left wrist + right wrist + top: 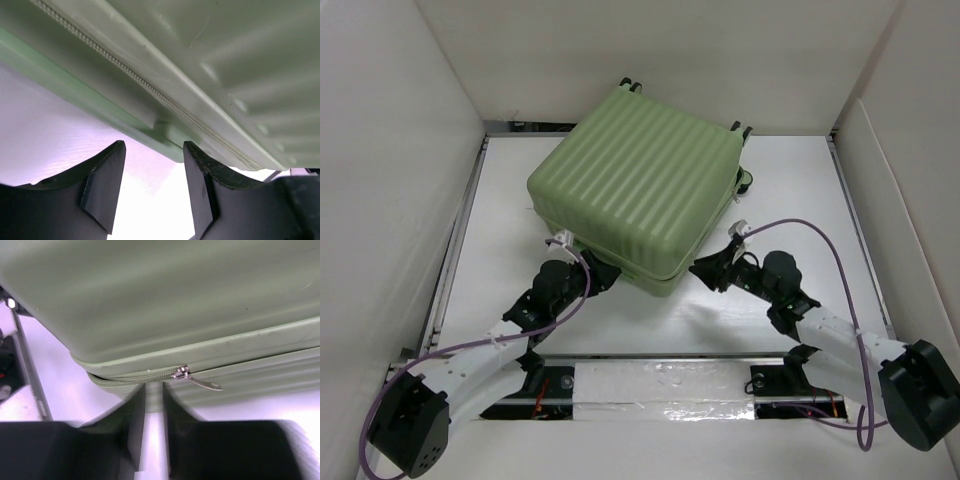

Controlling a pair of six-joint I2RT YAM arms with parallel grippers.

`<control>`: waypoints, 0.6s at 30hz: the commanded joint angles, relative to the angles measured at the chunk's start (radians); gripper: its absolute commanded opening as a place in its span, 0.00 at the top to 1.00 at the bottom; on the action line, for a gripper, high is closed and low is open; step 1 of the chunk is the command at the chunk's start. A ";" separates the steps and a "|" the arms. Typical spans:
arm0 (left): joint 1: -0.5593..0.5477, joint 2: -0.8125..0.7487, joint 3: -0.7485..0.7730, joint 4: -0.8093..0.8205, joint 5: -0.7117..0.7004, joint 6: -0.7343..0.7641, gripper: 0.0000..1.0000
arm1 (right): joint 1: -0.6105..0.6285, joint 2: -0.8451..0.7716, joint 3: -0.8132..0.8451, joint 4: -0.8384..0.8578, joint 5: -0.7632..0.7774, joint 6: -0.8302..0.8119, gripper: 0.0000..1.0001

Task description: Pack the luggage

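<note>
While the luggage (640, 180) lies closed, my left gripper (154, 146) gapes empty; my right gripper (154, 390) sits narrow, empty, by the zipper pull (200, 382).

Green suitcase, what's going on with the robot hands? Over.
Left gripper open, empty, by closed pale green ribbed hard-shell suitcase. Right gripper barely open, empty, at metal zipper pull. Nothing blocking.

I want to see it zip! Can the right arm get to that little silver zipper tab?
Probably yes. The zipper tab hangs from the luggage seam just ahead of the right gripper, with nothing between them. Its jaws stand only narrowly apart, so they might need opening first.
</note>
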 commanded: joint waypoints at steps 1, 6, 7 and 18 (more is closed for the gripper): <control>-0.006 -0.022 -0.005 -0.008 0.033 0.020 0.53 | 0.006 -0.037 -0.032 -0.011 0.041 0.012 0.62; -0.006 -0.037 -0.014 -0.001 0.048 0.017 0.53 | -0.006 -0.011 -0.009 0.013 0.072 0.003 0.53; -0.006 -0.039 -0.014 0.001 0.056 0.015 0.53 | -0.006 0.009 -0.002 0.021 0.065 0.000 0.53; -0.006 0.028 -0.016 0.062 0.103 0.021 0.53 | -0.043 0.166 0.083 0.102 0.036 -0.046 0.53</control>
